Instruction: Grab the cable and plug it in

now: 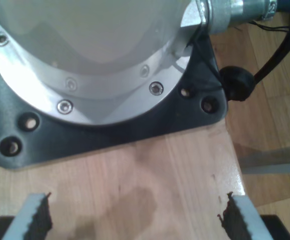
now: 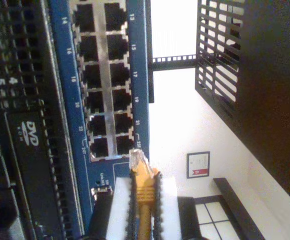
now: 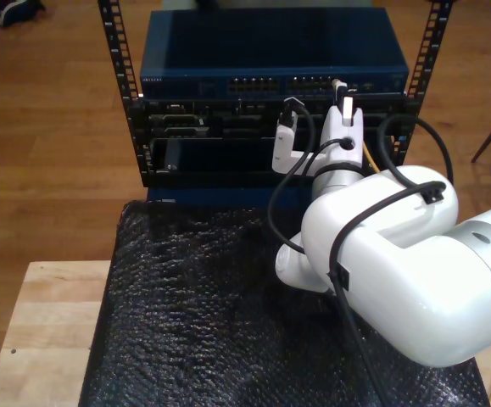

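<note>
While my second gripper (image 2: 143, 200) pinches the cable (image 2: 143, 192), its plug (image 2: 137, 159) sits just off the switch (image 2: 64, 90) ports; in the exterior view, at 12 o'clock. Square the plug, then push straight. My first gripper (image 1: 134, 217) gapes empty.

Glossy white rounded arm (image 3: 398, 263) looped with black cables (image 3: 347, 229); silver base ring (image 1: 99, 95) with screws; white, black-toothed fingers (image 1: 34, 217).
</note>
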Robot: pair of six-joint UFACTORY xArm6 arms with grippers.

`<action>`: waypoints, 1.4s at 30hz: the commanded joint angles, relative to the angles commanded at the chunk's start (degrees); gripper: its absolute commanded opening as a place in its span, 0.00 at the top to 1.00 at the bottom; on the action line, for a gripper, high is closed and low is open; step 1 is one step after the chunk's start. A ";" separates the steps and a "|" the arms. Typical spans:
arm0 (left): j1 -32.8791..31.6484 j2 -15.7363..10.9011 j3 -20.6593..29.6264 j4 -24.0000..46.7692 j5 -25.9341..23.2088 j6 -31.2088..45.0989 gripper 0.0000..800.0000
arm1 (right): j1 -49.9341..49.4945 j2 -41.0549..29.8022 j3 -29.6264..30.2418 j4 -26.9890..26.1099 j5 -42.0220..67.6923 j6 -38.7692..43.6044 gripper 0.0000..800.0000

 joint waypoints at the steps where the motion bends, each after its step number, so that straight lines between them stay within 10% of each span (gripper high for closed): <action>1: 0.00 0.00 0.09 0.00 0.00 0.00 0.00 | 0.00 0.00 -0.09 0.00 0.00 -0.09 1.00; 42: 0.00 0.09 0.00 0.00 0.00 0.00 0.00 | -0.44 0.09 -1.14 -1.23 1.76 1.14 1.00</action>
